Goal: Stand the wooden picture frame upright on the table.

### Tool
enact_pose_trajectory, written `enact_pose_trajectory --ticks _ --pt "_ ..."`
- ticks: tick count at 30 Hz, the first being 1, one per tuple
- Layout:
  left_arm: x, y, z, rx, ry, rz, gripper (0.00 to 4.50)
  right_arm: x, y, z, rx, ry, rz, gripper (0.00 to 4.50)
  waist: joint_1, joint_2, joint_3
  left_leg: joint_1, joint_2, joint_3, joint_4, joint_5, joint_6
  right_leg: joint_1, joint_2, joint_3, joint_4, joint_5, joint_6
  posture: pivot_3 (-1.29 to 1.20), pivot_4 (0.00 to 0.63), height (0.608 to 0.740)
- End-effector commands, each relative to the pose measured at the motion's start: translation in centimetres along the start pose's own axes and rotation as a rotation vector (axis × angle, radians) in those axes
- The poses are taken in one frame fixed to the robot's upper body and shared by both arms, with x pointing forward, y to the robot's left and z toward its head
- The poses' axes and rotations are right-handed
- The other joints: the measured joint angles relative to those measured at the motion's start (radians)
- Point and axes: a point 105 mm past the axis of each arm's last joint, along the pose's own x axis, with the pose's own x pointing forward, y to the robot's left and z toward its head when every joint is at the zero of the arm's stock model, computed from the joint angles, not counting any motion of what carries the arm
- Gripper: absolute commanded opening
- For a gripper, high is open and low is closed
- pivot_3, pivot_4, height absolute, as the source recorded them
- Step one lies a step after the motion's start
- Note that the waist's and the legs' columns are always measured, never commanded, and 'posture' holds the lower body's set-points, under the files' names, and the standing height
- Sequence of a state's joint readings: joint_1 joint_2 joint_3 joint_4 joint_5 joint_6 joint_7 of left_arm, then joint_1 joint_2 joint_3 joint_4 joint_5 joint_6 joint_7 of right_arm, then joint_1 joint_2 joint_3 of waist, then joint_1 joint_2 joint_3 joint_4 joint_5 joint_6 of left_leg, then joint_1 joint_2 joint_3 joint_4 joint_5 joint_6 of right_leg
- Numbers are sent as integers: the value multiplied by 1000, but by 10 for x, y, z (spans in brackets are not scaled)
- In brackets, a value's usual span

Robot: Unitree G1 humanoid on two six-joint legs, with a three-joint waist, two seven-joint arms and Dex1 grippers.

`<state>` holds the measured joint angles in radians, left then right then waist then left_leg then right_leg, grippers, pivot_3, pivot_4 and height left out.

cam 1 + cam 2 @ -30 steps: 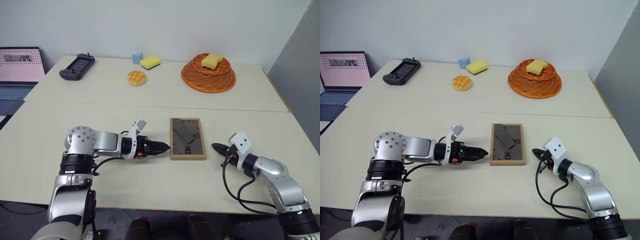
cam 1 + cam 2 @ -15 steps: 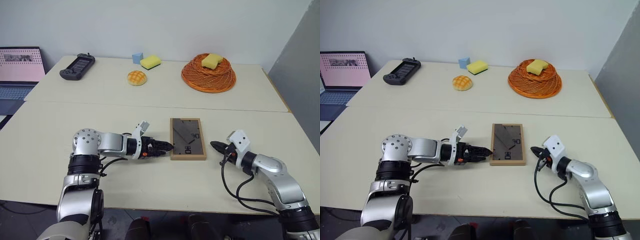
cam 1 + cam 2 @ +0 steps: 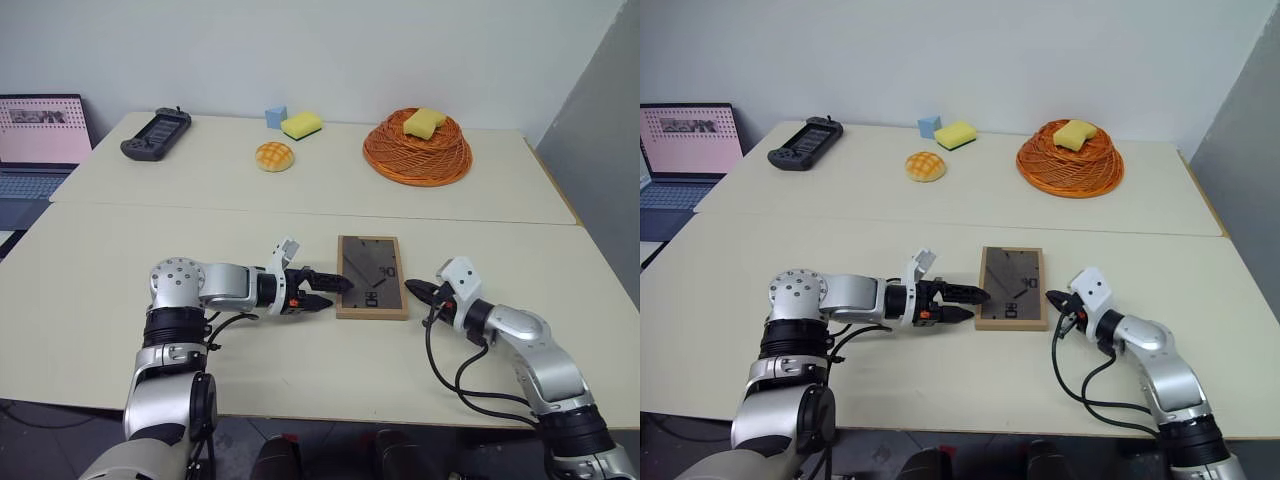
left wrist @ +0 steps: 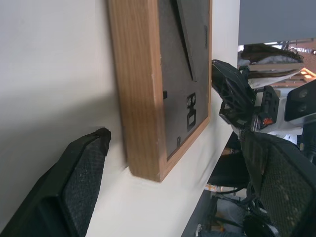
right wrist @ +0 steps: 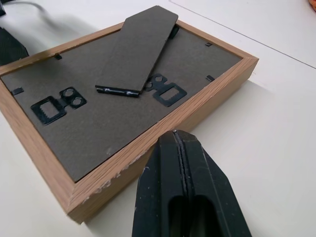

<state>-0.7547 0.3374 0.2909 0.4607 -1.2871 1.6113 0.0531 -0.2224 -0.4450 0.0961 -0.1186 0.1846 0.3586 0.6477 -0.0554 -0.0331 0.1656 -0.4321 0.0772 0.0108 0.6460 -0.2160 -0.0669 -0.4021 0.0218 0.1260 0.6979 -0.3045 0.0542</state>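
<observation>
Light-wood picture frame (image 3: 371, 277) with dark grey-brown back on a pale cream table (image 3: 300, 200); upper right, orange woven basket (image 3: 417, 146) holding a yellow sponge (image 3: 424, 121).

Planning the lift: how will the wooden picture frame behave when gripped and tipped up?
The wooden picture frame looks rigid, probably light. Lying flat, back up, it may slide on the smooth table when pushed. Its stand flap looks thin and could swing.

Light-wood picture frame (image 3: 372, 277) flat on cream table (image 3: 300, 190), dark back up
</observation>
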Motion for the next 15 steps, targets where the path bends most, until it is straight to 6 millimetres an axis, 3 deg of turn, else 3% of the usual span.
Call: enact_pose_trajectory --ticks 1,15 --pt "5 4 -1 -12 7 26 4471 8 13 16 -15 -51 41 0 0 0 0 0 0 0 0 0 0 0 0 0 0 0 0 0 150 740" --pt "5 5 0 -27 -3 17 4471 6 11 14 -7 -47 24 0 1 1 -1 0 -2 -6 0 0 0 4 0 -2 -1 0 0 0 150 740"
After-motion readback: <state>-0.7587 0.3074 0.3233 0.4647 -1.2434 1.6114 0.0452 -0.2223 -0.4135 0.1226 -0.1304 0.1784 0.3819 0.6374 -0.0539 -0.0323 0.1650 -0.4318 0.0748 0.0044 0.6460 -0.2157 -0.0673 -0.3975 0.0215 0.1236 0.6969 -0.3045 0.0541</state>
